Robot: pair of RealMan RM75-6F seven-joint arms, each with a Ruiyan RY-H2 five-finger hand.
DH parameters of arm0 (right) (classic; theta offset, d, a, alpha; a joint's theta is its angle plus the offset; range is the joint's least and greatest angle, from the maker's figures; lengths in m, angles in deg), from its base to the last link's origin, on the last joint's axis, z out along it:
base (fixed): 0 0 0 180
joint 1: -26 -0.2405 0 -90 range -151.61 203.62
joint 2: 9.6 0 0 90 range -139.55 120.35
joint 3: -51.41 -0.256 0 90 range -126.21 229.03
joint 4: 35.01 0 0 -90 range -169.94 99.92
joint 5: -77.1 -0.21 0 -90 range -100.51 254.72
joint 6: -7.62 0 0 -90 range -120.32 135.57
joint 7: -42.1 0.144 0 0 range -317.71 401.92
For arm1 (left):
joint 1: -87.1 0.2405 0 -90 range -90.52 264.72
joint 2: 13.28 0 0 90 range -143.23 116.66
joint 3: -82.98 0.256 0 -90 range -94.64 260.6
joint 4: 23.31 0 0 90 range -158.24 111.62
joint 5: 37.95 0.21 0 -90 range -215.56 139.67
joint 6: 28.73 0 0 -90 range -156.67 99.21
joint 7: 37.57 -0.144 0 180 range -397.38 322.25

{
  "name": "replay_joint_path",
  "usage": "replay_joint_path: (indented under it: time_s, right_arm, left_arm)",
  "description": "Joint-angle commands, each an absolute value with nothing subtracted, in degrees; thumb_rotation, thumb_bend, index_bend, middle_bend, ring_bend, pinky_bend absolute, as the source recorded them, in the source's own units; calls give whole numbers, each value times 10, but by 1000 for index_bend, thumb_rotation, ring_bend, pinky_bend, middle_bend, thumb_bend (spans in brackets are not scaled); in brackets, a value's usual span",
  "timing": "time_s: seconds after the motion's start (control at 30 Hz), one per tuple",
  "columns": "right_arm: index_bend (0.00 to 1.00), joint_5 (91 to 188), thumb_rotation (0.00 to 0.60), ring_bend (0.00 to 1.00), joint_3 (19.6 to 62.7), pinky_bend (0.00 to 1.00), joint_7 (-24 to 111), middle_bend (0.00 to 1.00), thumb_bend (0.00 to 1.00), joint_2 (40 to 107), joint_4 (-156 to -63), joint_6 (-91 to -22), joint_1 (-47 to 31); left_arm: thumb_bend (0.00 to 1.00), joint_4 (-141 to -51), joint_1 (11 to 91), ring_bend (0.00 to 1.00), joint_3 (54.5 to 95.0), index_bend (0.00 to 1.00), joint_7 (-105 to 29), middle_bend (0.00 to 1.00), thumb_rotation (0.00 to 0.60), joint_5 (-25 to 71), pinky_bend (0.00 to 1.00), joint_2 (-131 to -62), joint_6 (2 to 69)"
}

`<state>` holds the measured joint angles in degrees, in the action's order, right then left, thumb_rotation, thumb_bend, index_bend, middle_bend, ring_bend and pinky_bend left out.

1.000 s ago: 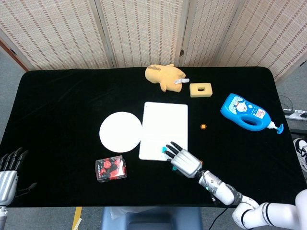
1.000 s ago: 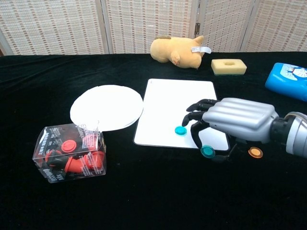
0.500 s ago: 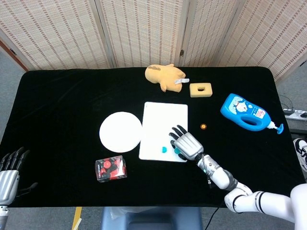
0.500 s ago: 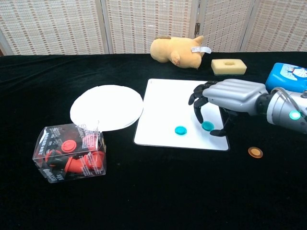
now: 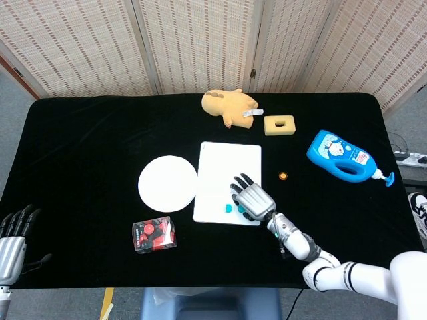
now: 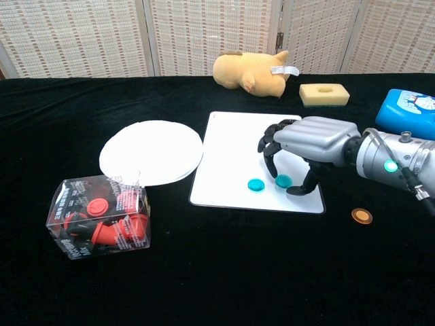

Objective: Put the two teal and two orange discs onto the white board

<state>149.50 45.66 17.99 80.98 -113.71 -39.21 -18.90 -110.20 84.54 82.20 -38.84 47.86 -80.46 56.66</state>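
Observation:
The white board lies at the table's middle. One teal disc rests on its near part. Just right of it, my right hand arches over the board and pinches the second teal disc between fingertips and thumb, low against the surface. One orange disc lies on the black cloth off the board's near right corner. The other orange disc sits right of the board. My left hand stays at the table's near left edge, fingers apart and holding nothing.
A white round plate lies left of the board. A clear box of red parts stands near the front left. At the back are a plush toy, a yellow sponge and a blue bottle.
My right hand carried the second teal disc from the cloth off the board's near right corner up onto the board, then leftward and down beside the first teal disc. The left hand stayed still.

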Motion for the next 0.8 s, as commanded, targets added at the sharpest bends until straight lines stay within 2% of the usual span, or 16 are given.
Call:
replay_joint_path:
  time_s: [0.03, 0.17, 0.3, 0.4, 0.57, 0.8]
  right_arm:
    - [415, 1495, 600, 24, 458, 0, 180, 142, 235, 809, -1139, -393, -189]
    - [296, 1503, 600, 24, 462, 0, 190, 142, 235, 803, -1147, -406, -183]
    - [241, 1515, 600, 27, 465, 0, 208, 142, 236, 784, -1166, -432, -168]
    - [268, 1533, 600, 34, 474, 0, 224, 142, 236, 759, -1190, -465, -146]
    - [382, 1562, 600, 33, 504, 0, 254, 142, 236, 712, -1224, -512, -104]
    - [397, 1610, 600, 34, 561, 0, 287, 142, 236, 679, -1222, -552, -48]
  left_arm:
    - [131, -1101, 845, 0, 822, 0, -388, 0, 600, 478, 0, -805, 566]
    - [131, -1100, 845, 0, 821, 0, -387, 0, 600, 478, 0, -806, 565]
    - [131, -1100, 843, 0, 821, 0, -387, 0, 600, 479, 0, -806, 565]
    - [131, -1100, 842, 0, 820, 0, -386, 0, 600, 481, 0, -806, 566]
    - [131, -1100, 842, 0, 821, 0, -386, 0, 600, 484, 0, -806, 568]
    - [131, -1106, 842, 0, 823, 0, -390, 0, 600, 490, 0, -806, 570]
